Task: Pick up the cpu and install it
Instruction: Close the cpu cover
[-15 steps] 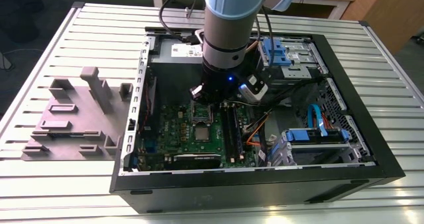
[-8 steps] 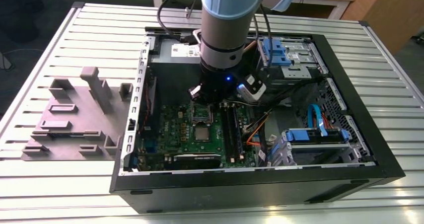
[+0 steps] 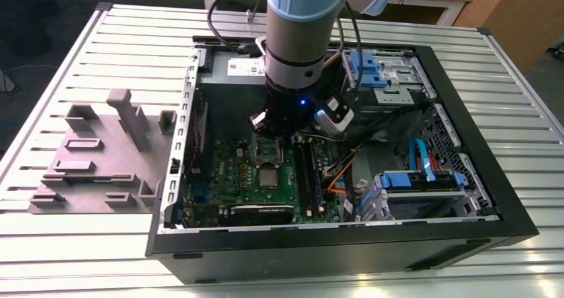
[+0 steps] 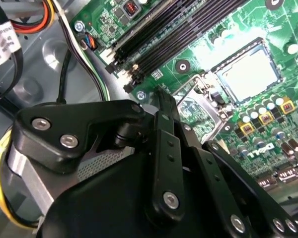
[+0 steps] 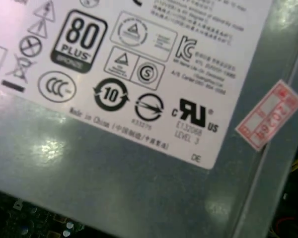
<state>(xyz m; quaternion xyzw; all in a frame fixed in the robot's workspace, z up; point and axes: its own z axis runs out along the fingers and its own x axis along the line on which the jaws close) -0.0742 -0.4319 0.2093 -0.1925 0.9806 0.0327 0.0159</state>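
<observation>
The arm's black hand (image 3: 271,134) hangs low inside the open black computer case (image 3: 335,245), just above the green motherboard (image 3: 229,179); it is fully shut, and nothing can be seen held in it.

The small flat square cpu with its pale silvery metal top (image 3: 267,177) lies in the socket on the motherboard, also visible in the second wrist view (image 4: 251,74). The hinged metal socket frame (image 3: 269,151) appears open and sits between the cpu and the hand.

The main risk, as I judge it, is a chip not sitting flush; any downward press would then bend pins. A low sideways move could also catch the open frame.

Room is tight. The long black memory slots (image 3: 304,169) run just beside the socket on the exterior view's right; loose orange and white cables (image 3: 339,172) trail beyond them. The grey metal power supply box with a white label (image 5: 114,173) stands close at the far end, and the case walls close in the sides. The one open way is straight up.

The grey plastic tray (image 3: 97,159) sits well apart on the slatted metal counter (image 3: 88,245).
</observation>
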